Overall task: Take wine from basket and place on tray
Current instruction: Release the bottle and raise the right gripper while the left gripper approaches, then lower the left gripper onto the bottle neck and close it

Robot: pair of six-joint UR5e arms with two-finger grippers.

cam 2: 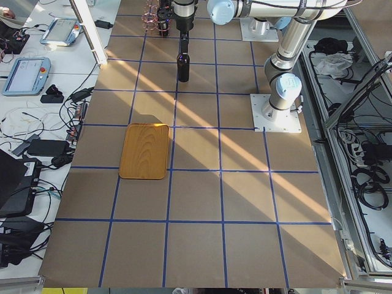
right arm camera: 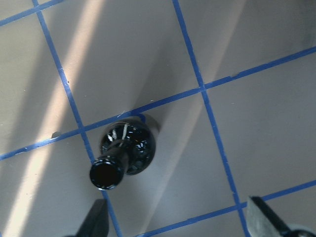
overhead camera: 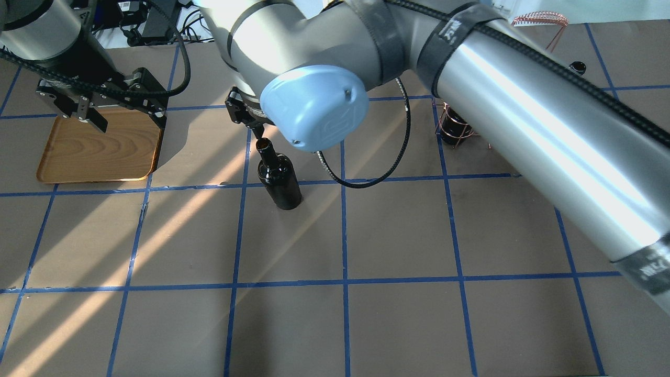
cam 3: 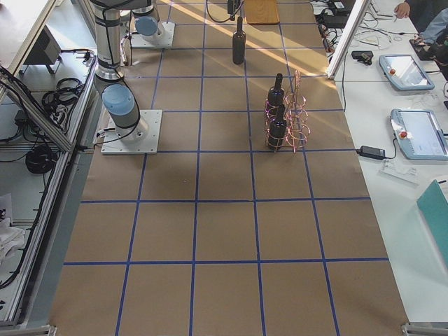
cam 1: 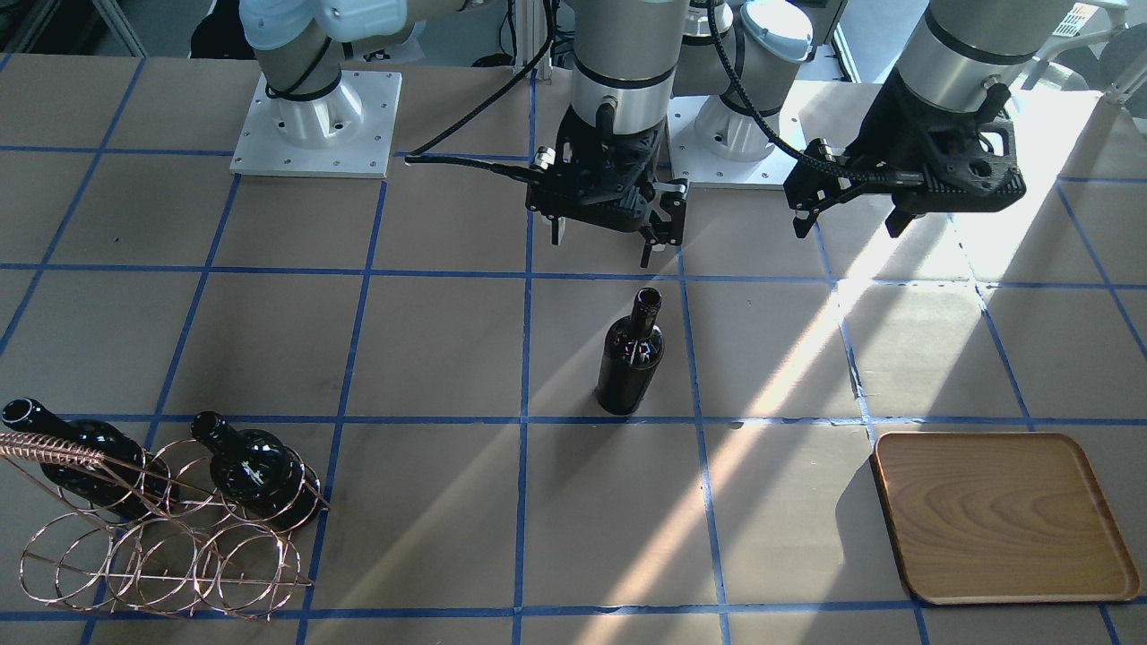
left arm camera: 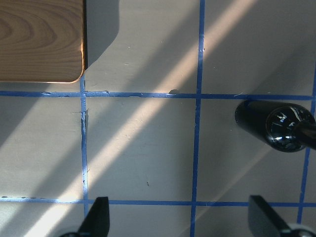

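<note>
Tray (overhead camera: 94,152) of light wood lies at the far left of the table (overhead camera: 398,235) in the overhead view. The left gripper (overhead camera: 130,124) hangs over bare table right of the tray, its jaws wide apart and holding nothing. Right of that, near the middle of the table, the wine (overhead camera: 280,180) stands upright on a blue tape line, well apart from the tray. The right gripper (cam 1: 605,244) hovers just above and behind the bottle's mouth. Its fingers are spread and not touching the glass. At the far right sits the copper wire basket (cam 1: 54,445), with two more dark bottles (cam 1: 255,470) lying tilted in its loops, necks raised.
</note>
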